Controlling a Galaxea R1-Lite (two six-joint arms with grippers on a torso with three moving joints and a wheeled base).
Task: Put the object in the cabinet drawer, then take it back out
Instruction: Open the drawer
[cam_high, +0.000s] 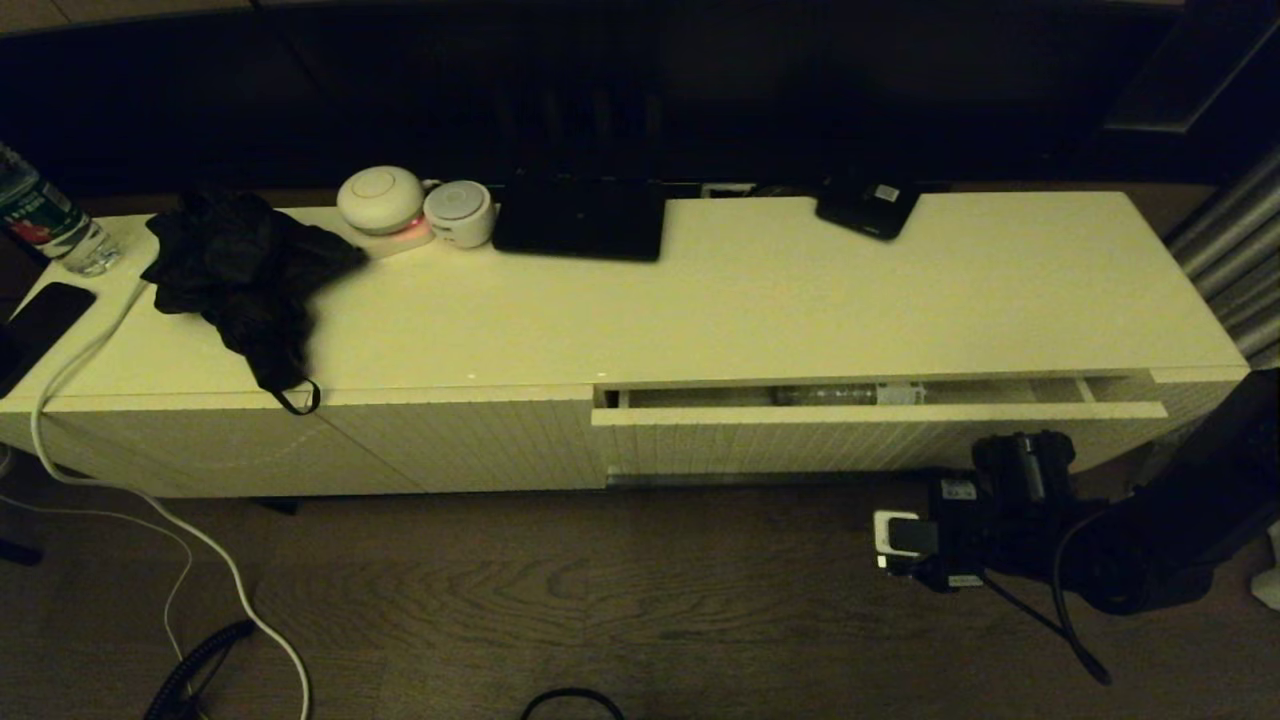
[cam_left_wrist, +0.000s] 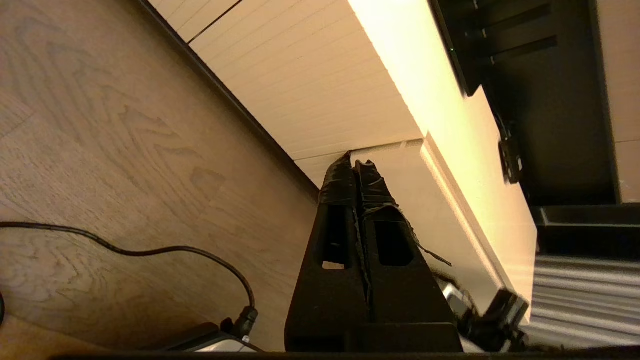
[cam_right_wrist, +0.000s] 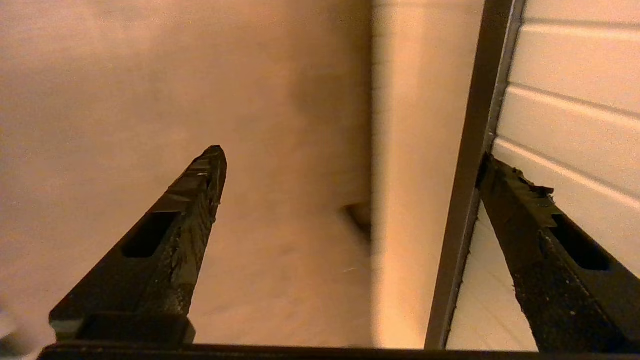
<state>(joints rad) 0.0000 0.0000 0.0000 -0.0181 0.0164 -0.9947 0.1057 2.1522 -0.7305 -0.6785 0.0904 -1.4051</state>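
Right arm: seen low in front of the cabinet drawer (cam_high: 880, 440), below its right half, wrist and camera housing held just above the wood floor (cam_high: 600, 600).
Right gripper (cam_right_wrist: 350, 170): fingers spread wide apart, nothing between them; one finger (cam_right_wrist: 530, 210) lies against the drawer's dark handle strip (cam_right_wrist: 470, 190), the other (cam_right_wrist: 200, 180) is held clear over the floor.
Left gripper (cam_left_wrist: 356, 167): fingers pressed together, nothing held; tips are pointed at the cabinet's lower corner, just off the ribbed front. The left arm is not seen from the head.
Drawer: pulled out only slightly; a narrow slot is left between its front edge and the cabinet top (cam_high: 800, 300).
Water bottle (cam_high: 850, 394): laid on its side inside the drawer, seen through the slot, near the drawer's middle, labelled end toward the drawer's right.
Room at the drawer: slot is narrow; the floor in front of the drawer is bare apart from the right arm and its cable.
Left of the drawer: handleless ribbed panel (cam_high: 460, 440), flush and shut.
Cabinet top, left of the drawer: black cloth (cam_high: 240, 270) draped over the front edge; white round device (cam_high: 380, 200); white cable (cam_high: 100, 330) run down to the floor.
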